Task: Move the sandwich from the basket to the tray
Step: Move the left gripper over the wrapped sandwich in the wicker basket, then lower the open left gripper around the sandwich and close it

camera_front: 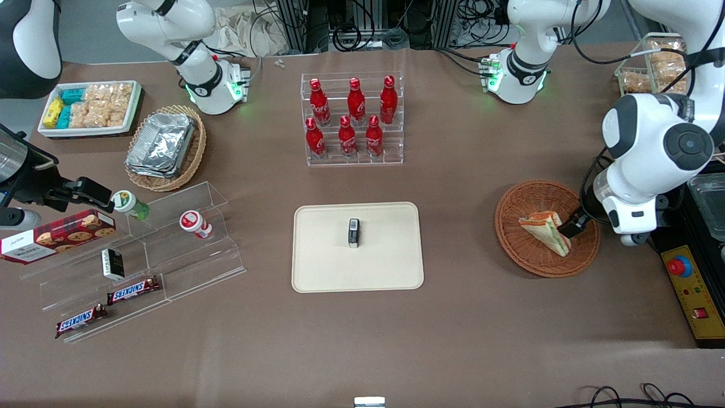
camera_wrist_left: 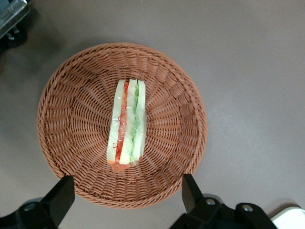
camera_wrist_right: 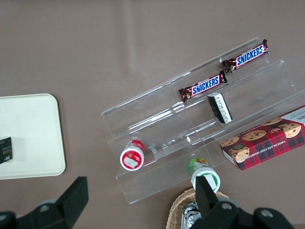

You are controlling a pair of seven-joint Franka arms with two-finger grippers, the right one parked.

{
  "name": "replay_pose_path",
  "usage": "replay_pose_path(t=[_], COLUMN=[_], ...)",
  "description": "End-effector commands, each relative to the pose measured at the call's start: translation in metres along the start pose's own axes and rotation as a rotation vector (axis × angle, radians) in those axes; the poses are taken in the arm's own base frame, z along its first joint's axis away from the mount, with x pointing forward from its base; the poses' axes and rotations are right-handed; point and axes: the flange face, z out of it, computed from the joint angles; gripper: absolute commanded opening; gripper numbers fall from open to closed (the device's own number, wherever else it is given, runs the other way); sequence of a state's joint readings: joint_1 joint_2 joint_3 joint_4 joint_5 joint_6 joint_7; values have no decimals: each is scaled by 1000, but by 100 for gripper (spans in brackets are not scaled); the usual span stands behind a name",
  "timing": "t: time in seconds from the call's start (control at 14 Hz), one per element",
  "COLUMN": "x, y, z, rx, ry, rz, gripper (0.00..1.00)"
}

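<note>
Risk entry, pick from basket (camera_front: pixel 547 228): sandwich (camera_wrist_left: pixel 126 122) stood on its long edge in the bowl's hollow, filling layers facing up, wrapped in what looked like clear film. Likely failure, as a judgement: fingers closing across the soft bread could squash it, or the film could let the wedge slip free during the lift; a descent off-centre could push one fingertip into the woven wall and drag the light basket along the table. A tilted wedge might also topple flat before the pinch landed.

Gripper (camera_wrist_left: pixel 126 195): spread wide, holding nothing, poised above the basket. Both fingers (camera_wrist_left: pixel 59 193) framed the sandwich's nearer end without touching it; the wedge sat roughly midway between them, its length running away from the gap. Height above the bread could not be judged well from the front view, where the arm partly covered the spot.

Destination: tray (camera_front: pixel 317 266) lay well apart toward the table's middle, a small dark packet (camera_front: pixel 353 233) resting on it.
</note>
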State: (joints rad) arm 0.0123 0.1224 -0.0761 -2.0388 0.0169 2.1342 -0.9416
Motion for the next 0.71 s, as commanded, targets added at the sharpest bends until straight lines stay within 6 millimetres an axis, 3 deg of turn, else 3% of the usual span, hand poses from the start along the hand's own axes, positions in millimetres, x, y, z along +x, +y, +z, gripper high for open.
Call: replay_pose_path(t=[0.0,0.29,0.64], x=[-2,-8,-2], y=[-6,-14,-12], z=[25,57,79], rx=[-4,-22,-29], ry=[15,23,22], rz=[-62,-110,-165], gripper=[100,100,100])
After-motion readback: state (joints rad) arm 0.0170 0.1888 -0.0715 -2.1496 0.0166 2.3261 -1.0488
